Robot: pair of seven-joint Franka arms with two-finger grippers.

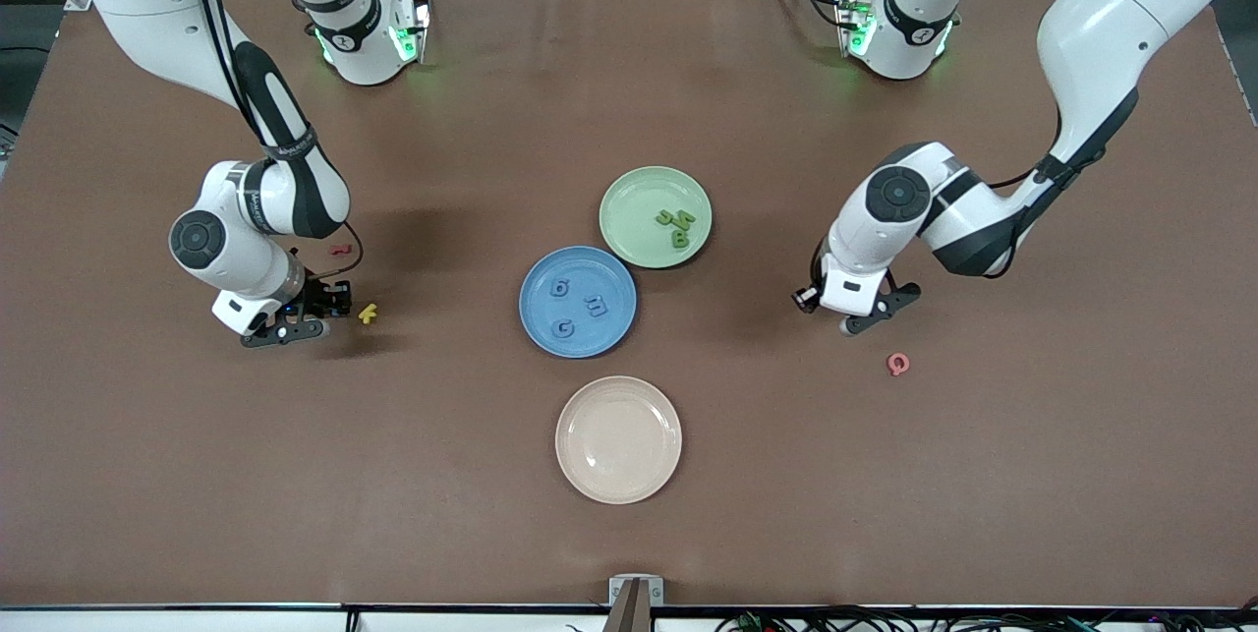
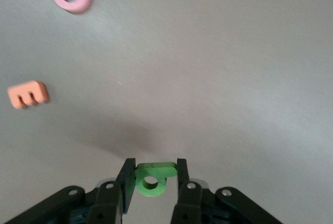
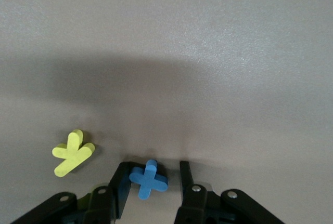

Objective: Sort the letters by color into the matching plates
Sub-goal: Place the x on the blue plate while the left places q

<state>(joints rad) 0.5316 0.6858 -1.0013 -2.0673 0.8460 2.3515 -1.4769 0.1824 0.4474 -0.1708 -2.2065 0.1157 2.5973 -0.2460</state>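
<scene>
we count 3 blue letters [image 1: 578, 306] in the blue plate [image 1: 536, 322] and 3 green letters [image 1: 676, 224] in the green plate [image 1: 629, 195], so we judge the sorting mostly done. the cream plate [image 1: 618, 439], nearest to the front camera, holds nothing.

the left gripper [image 2: 152, 181] pinches a green letter [image 2: 152, 178], up over the table toward the left arm's end, near the pink letter [image 1: 897, 363]. the right gripper [image 3: 152, 182] is down at the table toward the right arm's end, its fingers around a blue letter [image 3: 148, 179] with a gap on one side; we cannot tell if it grips yet. these 2 are left to deliver.

the yellow letter [image 1: 368, 314] lies just beside it. the dark red letter [image 1: 340, 249] shows just beside the right arm. the orange letter [image 2: 28, 93] shows only in the left wrist view.
</scene>
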